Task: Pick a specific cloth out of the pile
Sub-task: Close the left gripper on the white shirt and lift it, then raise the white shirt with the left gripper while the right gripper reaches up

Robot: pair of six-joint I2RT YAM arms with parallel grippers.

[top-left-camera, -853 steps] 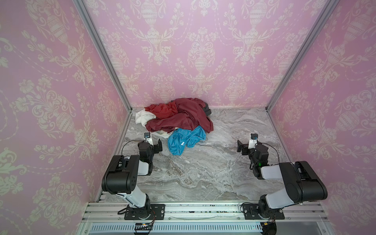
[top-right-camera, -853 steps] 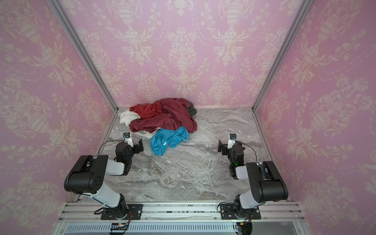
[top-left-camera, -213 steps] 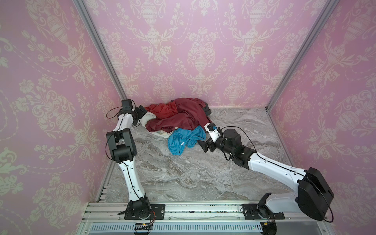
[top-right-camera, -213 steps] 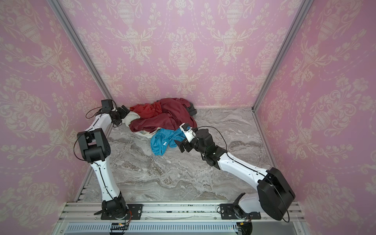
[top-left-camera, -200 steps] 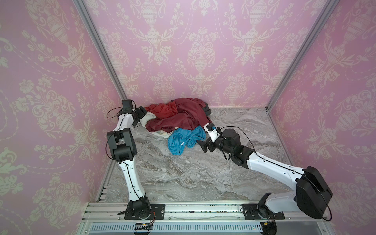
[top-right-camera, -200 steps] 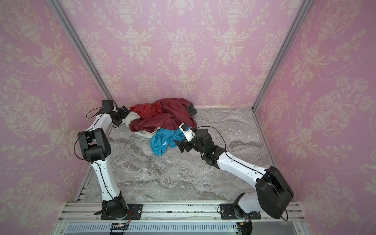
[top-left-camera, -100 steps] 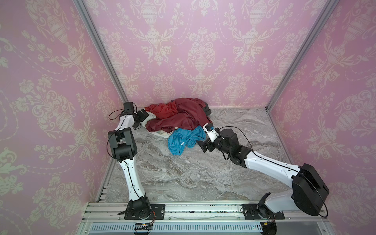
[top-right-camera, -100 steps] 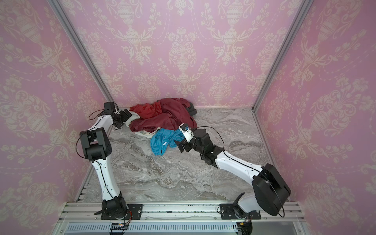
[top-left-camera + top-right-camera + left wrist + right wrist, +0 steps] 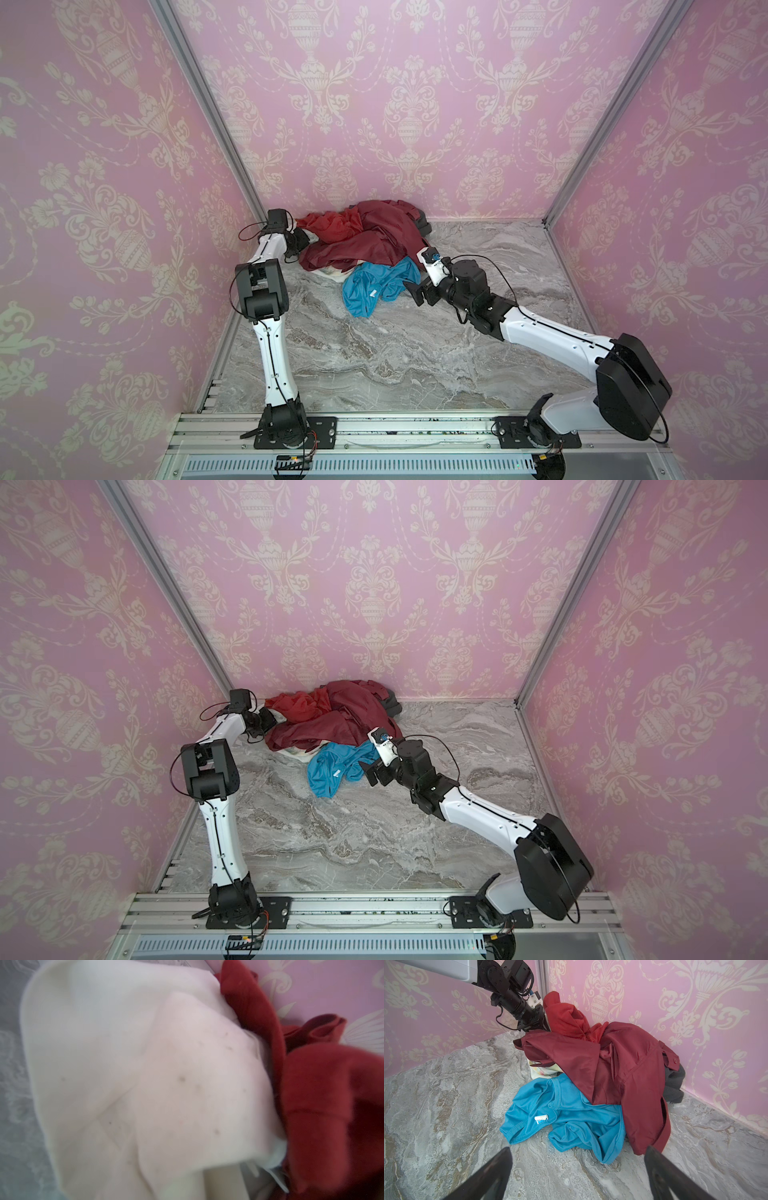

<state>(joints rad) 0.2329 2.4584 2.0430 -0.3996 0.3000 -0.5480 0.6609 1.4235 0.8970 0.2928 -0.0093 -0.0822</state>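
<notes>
Three walls (image 9: 415, 104) papered in pink with a cream pattern of urns and garlands close in the cell, joined at the back corners by bare aluminium posts (image 9: 208, 104). The floor of the cell is a tabletop (image 9: 415, 353) printed in grey veined marble, with a slotted metal rail (image 9: 374, 432) along its near edge that carries both arm bases.

The pile (image 9: 365, 241) lies against the back wall near the left corner. It is mostly a dark red shirt (image 9: 623, 1076) draped over a brighter red piece (image 9: 564, 1016), with a dark grey piece (image 9: 672, 1082) against the wall.

A bright blue shirt (image 9: 374, 286) spills from the pile's near side onto the marble, its small white tag (image 9: 541, 1118) showing.

The cloth (image 9: 145, 1084), soft and white, sits at the pile's left edge beside the red fabric and fills the left wrist view.

The left gripper (image 9: 301, 241) is pushed into that edge with its fingers still closing. The fabric hides them, so whether a fold is caught between them does not show.

The right gripper (image 9: 577, 1148) is high over bare marble just beside the blue shirt, with its dark fingers (image 9: 496, 1167) spread wide and empty.
</notes>
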